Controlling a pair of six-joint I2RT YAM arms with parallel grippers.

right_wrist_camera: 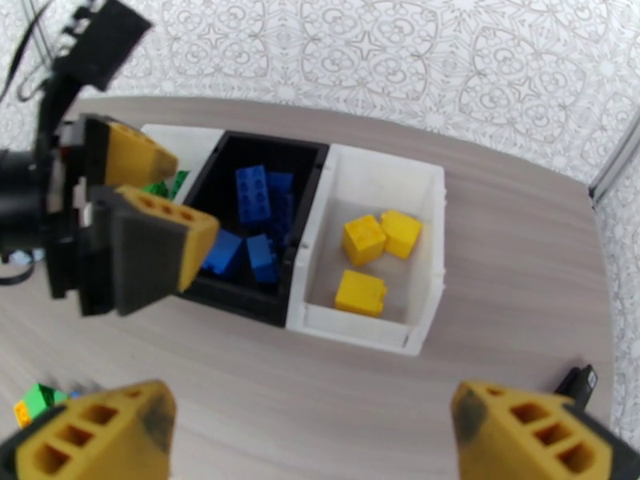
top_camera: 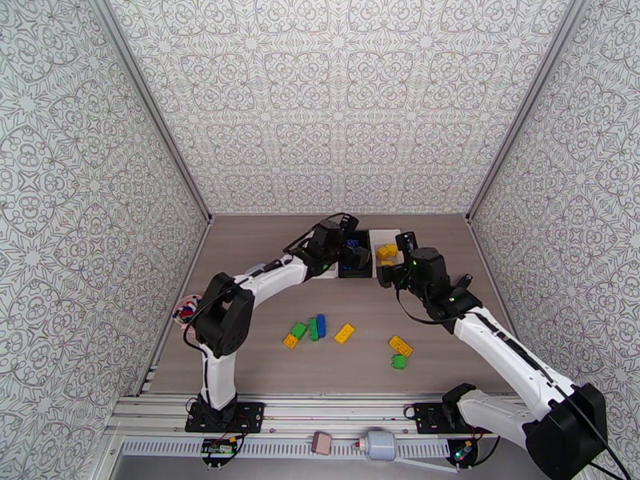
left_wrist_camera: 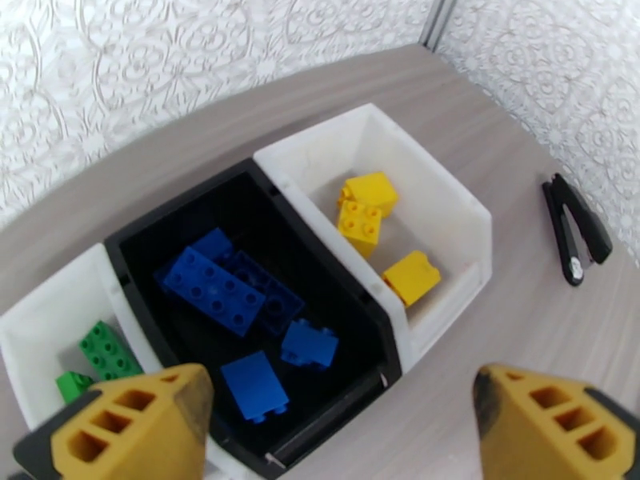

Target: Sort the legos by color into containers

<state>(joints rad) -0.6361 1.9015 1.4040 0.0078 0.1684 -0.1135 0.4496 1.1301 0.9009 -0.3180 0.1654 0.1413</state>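
Three bins stand in a row at the back of the table. The black bin (left_wrist_camera: 132, 250) holds several blue legos (left_wrist_camera: 212, 288). The right white bin (left_wrist_camera: 448, 198) holds three yellow legos (right_wrist_camera: 364, 238). The left white bin (left_wrist_camera: 36, 330) holds green legos (left_wrist_camera: 108, 351). My left gripper (left_wrist_camera: 340, 394) hovers open and empty over the black bin's near edge (right_wrist_camera: 172, 194). My right gripper (right_wrist_camera: 312, 410) is open and empty in front of the bins (top_camera: 394, 263). Loose bricks lie near the table's front: yellow (top_camera: 345, 333), green, green (top_camera: 298, 330), blue (top_camera: 321, 325), yellow (top_camera: 400, 346), yellow, green (top_camera: 398, 362).
A pink cup of colourful bits (top_camera: 186, 310) sits by the left wall. A black clip-like object (left_wrist_camera: 576, 230) lies on the table right of the bins. Patterned walls close in the table on three sides.
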